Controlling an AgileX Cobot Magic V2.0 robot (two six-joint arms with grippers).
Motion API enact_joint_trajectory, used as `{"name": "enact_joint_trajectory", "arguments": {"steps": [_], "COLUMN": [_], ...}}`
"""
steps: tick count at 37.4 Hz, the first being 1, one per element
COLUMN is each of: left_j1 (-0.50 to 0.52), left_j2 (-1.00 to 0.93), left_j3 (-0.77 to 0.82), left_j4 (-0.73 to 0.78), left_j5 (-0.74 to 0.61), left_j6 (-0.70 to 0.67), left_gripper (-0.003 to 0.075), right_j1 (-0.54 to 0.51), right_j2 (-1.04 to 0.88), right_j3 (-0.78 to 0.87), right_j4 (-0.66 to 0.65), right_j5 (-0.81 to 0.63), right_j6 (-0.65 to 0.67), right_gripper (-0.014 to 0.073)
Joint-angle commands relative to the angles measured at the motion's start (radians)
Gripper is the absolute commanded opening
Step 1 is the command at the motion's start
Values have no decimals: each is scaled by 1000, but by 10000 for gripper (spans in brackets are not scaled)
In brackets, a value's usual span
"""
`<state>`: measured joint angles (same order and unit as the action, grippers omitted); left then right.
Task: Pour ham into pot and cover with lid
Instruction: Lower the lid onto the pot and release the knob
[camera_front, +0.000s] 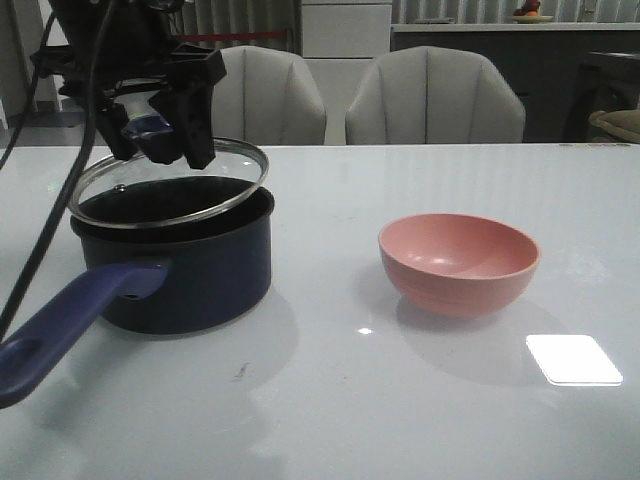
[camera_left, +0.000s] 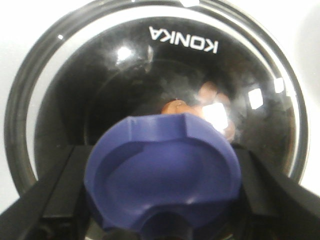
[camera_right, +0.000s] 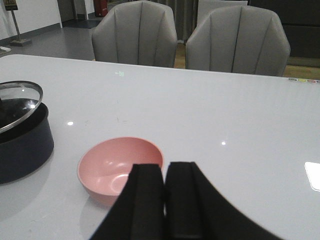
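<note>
The dark navy pot (camera_front: 185, 270) stands at the table's left, its purple-blue handle (camera_front: 70, 325) pointing toward the front left. My left gripper (camera_front: 160, 130) is shut on the blue knob (camera_left: 162, 172) of the glass lid (camera_front: 170, 185), which hangs tilted just above the pot's mouth. Through the lid's glass (camera_left: 160, 75), orange-pinkish ham pieces (camera_left: 176, 106) lie on the pot's bottom. My right gripper (camera_right: 165, 172) is shut and empty, held back on my side, with the pink bowl ahead of it; it does not show in the front view.
The empty pink bowl (camera_front: 458, 263) stands right of the pot; it also shows in the right wrist view (camera_right: 120, 167). Two grey chairs (camera_front: 435, 100) stand behind the table's far edge. A bright light patch (camera_front: 573, 360) lies on the table at front right.
</note>
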<state>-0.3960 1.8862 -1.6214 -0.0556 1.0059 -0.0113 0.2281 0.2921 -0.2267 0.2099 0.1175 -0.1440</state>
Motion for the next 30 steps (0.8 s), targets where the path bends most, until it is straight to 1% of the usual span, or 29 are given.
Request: {"name": "enact_joint_trajectory", "arguments": {"steps": [1,14,16,22,25,30], "left_j1": [-8,-8,-8,-8,-8,-8], "left_j2": [-25,-10,-10,-10,-10,-10], "left_j3": [-36,-36,-36,-36,-38,-38], "left_j4": [-24,-18,-15,-2,6,8], "left_j5": [-31,-13,-4,42,68,93], "left_j6": [11,17,17,18,18,18], "left_gripper": [249,256,275,395,428,447], "right_j1": [0,0,0,0,0,0], "right_j2": [6,6,6,6,6,6], "right_j3": [-27,-27,-27,-27,-27,-27], "right_j4": [1,1,1,1,1,1], "right_j5": [-75,-75,-75,-75,-75,-75], "right_j6": [-8,-8,-8,-8,-8,-8], "right_gripper": [156,156,156,156,156,156]}}
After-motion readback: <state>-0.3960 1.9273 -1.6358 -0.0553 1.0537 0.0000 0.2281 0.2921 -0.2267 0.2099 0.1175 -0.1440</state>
